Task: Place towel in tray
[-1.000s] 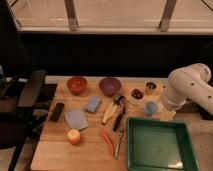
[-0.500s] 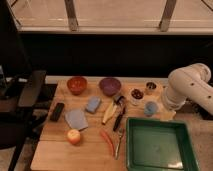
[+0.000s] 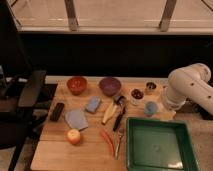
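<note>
The towel [image 3: 76, 119] is a grey-blue folded cloth lying flat on the left half of the wooden table [image 3: 55, 150]. The green tray [image 3: 159, 146] sits empty at the table's front right corner. Only the white arm [image 3: 184, 90] shows, folded at the right edge of the table behind the tray. My gripper itself is not in view; it is hidden or beyond the arm's visible links. Nothing holds the towel.
A red bowl [image 3: 77, 85], purple bowl [image 3: 109, 85], blue sponge [image 3: 93, 104], banana [image 3: 108, 112], black utensil [image 3: 120, 114], carrot [image 3: 106, 141], orange fruit [image 3: 74, 136], black block [image 3: 57, 111], blue cup [image 3: 150, 108], and small dishes [image 3: 137, 94] lie on the table. A black chair [image 3: 27, 95] stands left.
</note>
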You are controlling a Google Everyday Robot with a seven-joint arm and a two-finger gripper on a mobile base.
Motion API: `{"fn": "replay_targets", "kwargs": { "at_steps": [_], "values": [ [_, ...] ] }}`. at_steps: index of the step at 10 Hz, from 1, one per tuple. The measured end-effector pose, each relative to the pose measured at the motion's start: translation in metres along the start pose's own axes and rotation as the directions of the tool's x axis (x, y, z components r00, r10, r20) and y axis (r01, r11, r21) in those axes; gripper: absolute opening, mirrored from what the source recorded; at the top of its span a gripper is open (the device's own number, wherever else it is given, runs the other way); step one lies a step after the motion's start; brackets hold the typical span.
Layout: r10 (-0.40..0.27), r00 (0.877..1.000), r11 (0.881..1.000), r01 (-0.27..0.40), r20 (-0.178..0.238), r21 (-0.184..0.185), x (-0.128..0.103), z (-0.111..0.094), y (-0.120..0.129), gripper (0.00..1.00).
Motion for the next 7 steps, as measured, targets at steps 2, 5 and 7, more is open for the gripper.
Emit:
{"fn": "replay_targets", "kwargs": {
  "at_steps": [2,5,7],
  "values": [
    [-0.006,1.000,1.000,0.006,0.006,0.003,0.000,-0.001,-0.001,0.65],
    [-0.099,0.992,0.995,0.097,0.078,0.034,-0.016,-0.011,-0.026,0.65],
    [-0.233,0.964,0.971,0.225,0.129,0.074,-0.046,-0.019,-0.043,0.65]
  ]
}}
